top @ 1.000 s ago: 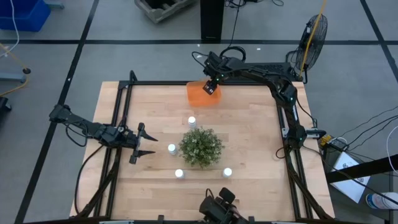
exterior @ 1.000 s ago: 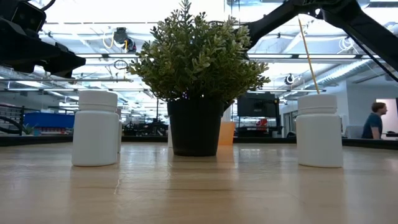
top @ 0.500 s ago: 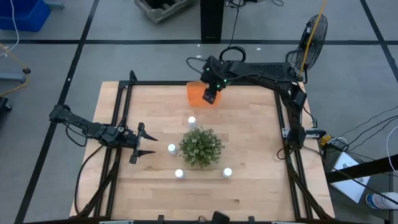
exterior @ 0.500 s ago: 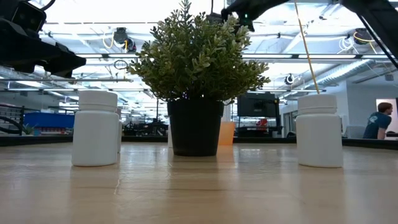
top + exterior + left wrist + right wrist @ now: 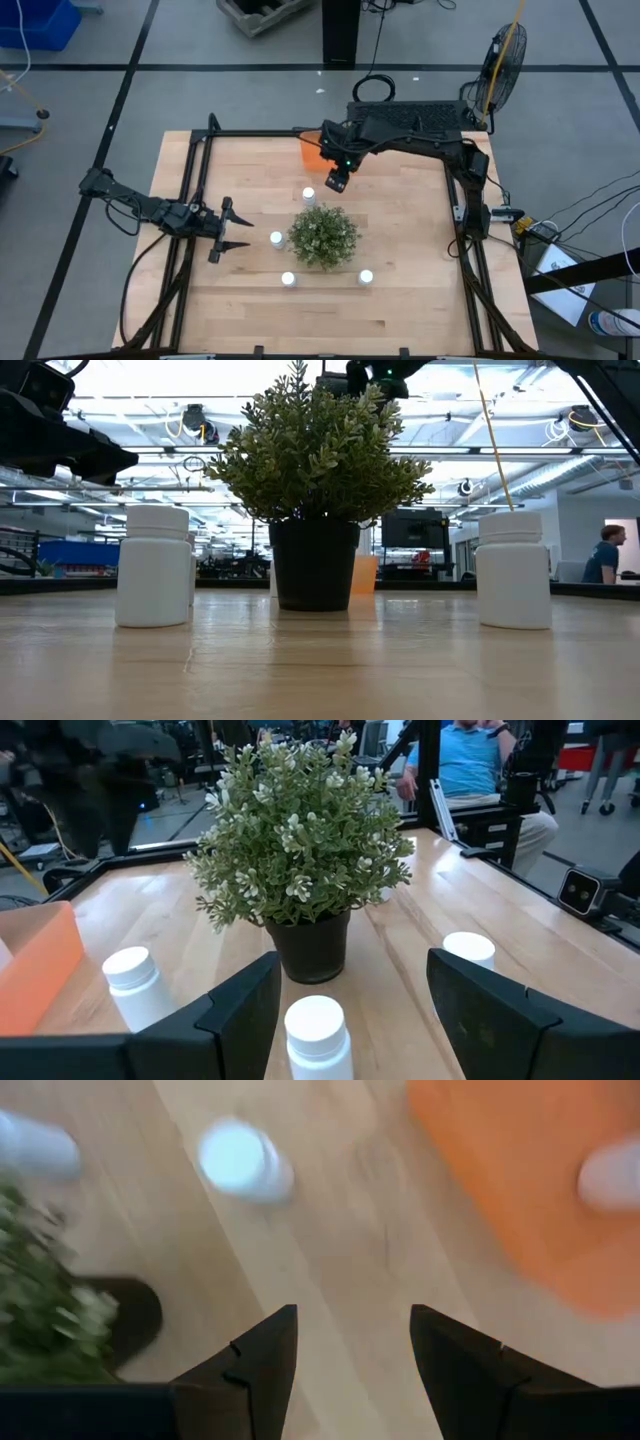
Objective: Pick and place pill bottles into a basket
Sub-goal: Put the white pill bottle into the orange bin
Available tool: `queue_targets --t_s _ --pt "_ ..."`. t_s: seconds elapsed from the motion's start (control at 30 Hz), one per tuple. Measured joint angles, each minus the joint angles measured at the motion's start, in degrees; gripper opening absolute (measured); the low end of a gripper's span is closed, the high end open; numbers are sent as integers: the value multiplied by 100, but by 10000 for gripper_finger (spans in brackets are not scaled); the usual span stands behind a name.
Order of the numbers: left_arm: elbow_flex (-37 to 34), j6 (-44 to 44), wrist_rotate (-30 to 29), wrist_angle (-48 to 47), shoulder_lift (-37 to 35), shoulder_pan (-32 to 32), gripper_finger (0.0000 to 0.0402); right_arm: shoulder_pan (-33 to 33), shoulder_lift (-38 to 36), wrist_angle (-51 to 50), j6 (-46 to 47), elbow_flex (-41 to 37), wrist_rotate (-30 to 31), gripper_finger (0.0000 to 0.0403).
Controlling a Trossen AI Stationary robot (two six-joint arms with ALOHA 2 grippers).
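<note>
Four white pill bottles stand upright on the wooden table around the potted plant [image 5: 323,237]: one on its far side [image 5: 308,195], one on its left [image 5: 276,239], two on its near side [image 5: 288,279] [image 5: 366,277]. A fifth bottle [image 5: 612,1172] lies in the orange basket [image 5: 310,148] at the table's far edge. My right gripper [image 5: 336,184] is open and empty, pointing down just right of the far bottle [image 5: 238,1158]. My left gripper [image 5: 240,230] is open and empty at the table's left, level, facing the left bottle [image 5: 318,1030].
The plant's black pot [image 5: 314,565] stands mid-table between the bottles [image 5: 153,565] [image 5: 513,568]. A black frame [image 5: 190,180] runs along the table's edges. People show in the room beyond the table [image 5: 470,760] [image 5: 603,555]. Bare wood lies right of the plant [image 5: 410,230].
My right gripper has gone from above the orange basket toward the table's near edge, and now hangs beside the bottle on the plant's far side. My left arm and the bottles on the table have kept still.
</note>
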Motion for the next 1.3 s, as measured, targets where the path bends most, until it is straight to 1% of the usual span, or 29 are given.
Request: queue_targets --t_s 0.07,0.2,0.33,0.4,0.57,0.73,0.97,1.2,1.3 --pt "0 -57 0 0 0 2 255 4 9 9 32 -164 -6 186" --pt "0 -150 2 0 0 2 255 4 7 345 46 -436 -8 190" --pt "0 -155 0 0 0 2 255 9 9 629 45 -496 -8 191" --pt "0 -157 0 0 0 1 255 26 4 967 43 -496 -40 190" --pt "0 -159 0 0 0 2 255 173 4 1636 127 -494 -608 188" --pt "0 -157 -1 0 0 2 255 311 76 1784 348 -496 -651 202" --pt "0 -117 -4 -17 0 2 255 481 208 2437 360 -490 -631 230" --pt "0 -123 -3 -24 0 2 255 488 616 2406 478 -496 -607 237" --pt "0 -118 0 -4 0 2 255 516 706 2597 478 -496 -607 237"
